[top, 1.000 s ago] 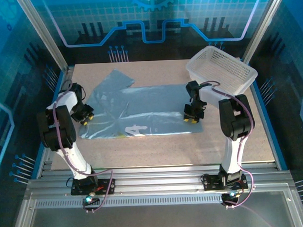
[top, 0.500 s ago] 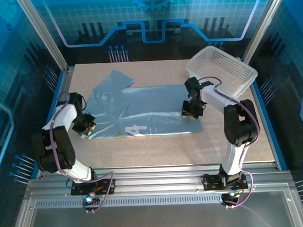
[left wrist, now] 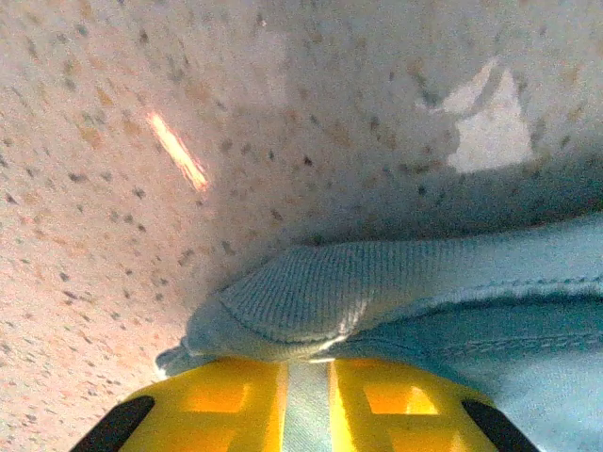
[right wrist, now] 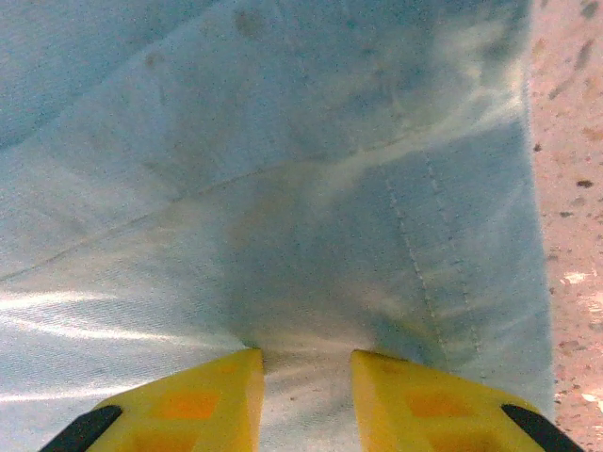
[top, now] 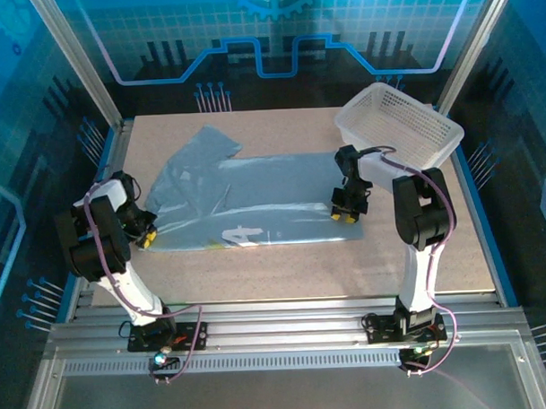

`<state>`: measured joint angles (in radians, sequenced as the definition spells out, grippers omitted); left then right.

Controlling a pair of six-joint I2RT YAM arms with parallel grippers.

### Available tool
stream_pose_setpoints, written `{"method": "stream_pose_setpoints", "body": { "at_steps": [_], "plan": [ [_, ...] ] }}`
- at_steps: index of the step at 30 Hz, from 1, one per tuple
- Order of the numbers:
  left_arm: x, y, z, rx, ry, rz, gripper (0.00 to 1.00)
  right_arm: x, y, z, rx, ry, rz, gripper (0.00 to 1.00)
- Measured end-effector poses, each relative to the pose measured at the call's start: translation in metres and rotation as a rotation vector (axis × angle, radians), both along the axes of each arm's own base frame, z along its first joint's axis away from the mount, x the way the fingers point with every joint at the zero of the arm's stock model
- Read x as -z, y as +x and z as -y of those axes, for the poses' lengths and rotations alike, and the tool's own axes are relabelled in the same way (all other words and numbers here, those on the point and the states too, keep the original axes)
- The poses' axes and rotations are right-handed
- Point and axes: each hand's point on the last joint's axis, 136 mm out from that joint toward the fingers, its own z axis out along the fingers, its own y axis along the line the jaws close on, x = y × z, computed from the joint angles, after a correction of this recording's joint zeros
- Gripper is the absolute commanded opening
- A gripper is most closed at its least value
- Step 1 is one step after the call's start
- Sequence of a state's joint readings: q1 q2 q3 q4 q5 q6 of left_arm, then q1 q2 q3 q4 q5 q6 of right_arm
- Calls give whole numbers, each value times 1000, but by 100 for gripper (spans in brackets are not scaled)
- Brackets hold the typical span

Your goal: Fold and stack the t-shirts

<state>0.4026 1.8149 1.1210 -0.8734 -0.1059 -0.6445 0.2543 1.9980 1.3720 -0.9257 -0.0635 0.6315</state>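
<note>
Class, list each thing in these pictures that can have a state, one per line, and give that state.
t-shirt: spread on the table, creased, a gripper at both ends.
basket: upright, nothing seen inside.
left gripper: part open at the t-shirt's corner.
right gripper: part open at the t-shirt's edge.

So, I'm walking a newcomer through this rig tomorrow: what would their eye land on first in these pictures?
The pale grey-blue t-shirt with white lettering, lying flat across the middle of the table. The left pincer is at its near-left corner and the right pincer is at its right edge. A white lattice basket sits at the far right corner.
</note>
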Motion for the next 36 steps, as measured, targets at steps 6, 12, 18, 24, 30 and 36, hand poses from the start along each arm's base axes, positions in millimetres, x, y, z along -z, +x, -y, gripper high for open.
{"method": "stream_pose_setpoints", "body": {
  "at_steps": [6, 12, 18, 24, 30, 36],
  "plan": [
    [-13, 3, -5, 55, 64, 3, 36, -1, 0, 0, -3, -5, 2, 34],
    [-57, 32, 28, 155, 135, 132, 35, -19, -3, -5, -29, -39, 58, 36],
    [-56, 65, 83, 162, 21, 224, 32, -27, 0, -22, -41, -4, 85, 37],
    [-7, 59, 98, 73, -59, 139, 28, -2, -1, -27, -18, -1, 10, 37],
    [4, 16, 101, -52, -57, 133, 27, 2, -16, -22, 4, -12, -21, 37],
    [3, -25, 94, -155, -54, 112, 27, 2, -58, -22, 12, 11, -86, 38]
  ]
}}
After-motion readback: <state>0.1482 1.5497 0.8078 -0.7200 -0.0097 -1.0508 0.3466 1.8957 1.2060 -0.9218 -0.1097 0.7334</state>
